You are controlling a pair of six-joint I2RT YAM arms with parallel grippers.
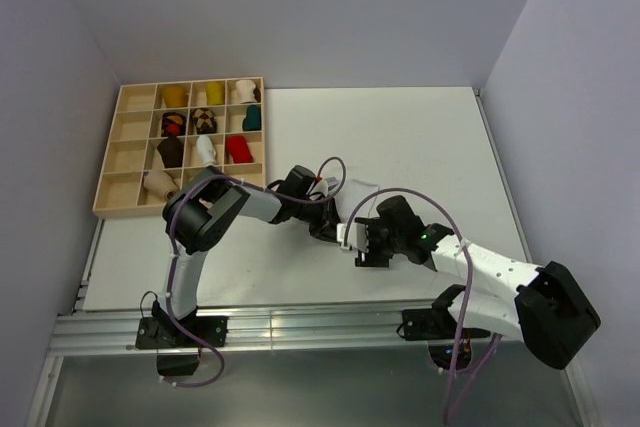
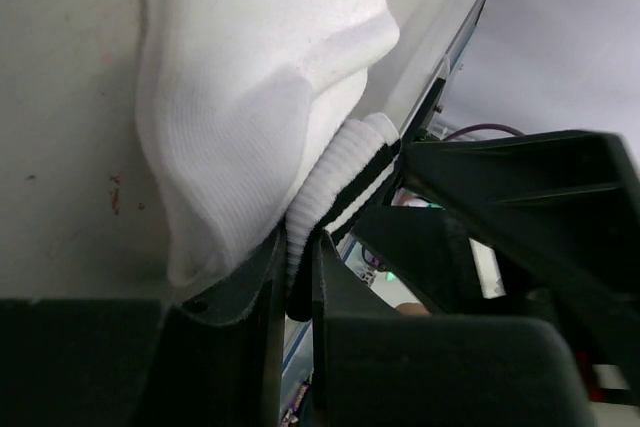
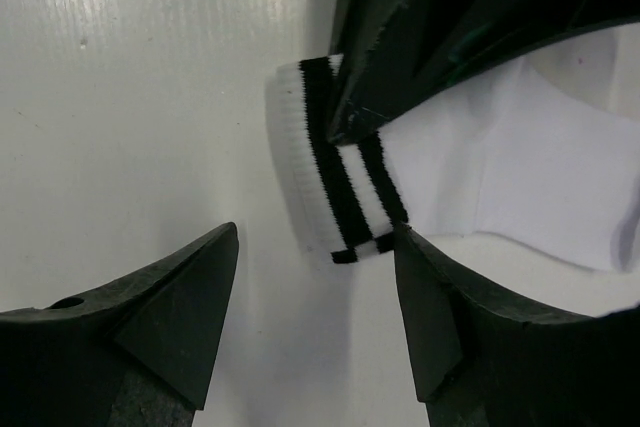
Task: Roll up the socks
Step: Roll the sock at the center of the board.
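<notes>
A pale cream sock (image 2: 240, 97) with a dark-striped cuff (image 2: 350, 172) lies on the white table. My left gripper (image 2: 298, 277) is shut on that cuff, pinching it between its fingers. In the right wrist view the cuff (image 3: 330, 177) sits just ahead of my right gripper (image 3: 315, 242), which stands open with nothing between its fingers. Its right-hand fingertip (image 3: 410, 247) is next to the cuff's corner. The left gripper's fingers (image 3: 400, 47) come down on the cuff from above, and the sock's body (image 3: 530, 177) spreads to the right. From above, the left gripper (image 1: 328, 230) and right gripper (image 1: 352, 239) meet mid-table.
A wooden compartment tray (image 1: 110, 162) at the back left holds several rolled socks of different colours. Purple cables (image 1: 335, 172) loop over the arms near the grippers. Walls close in the table on the left, back and right.
</notes>
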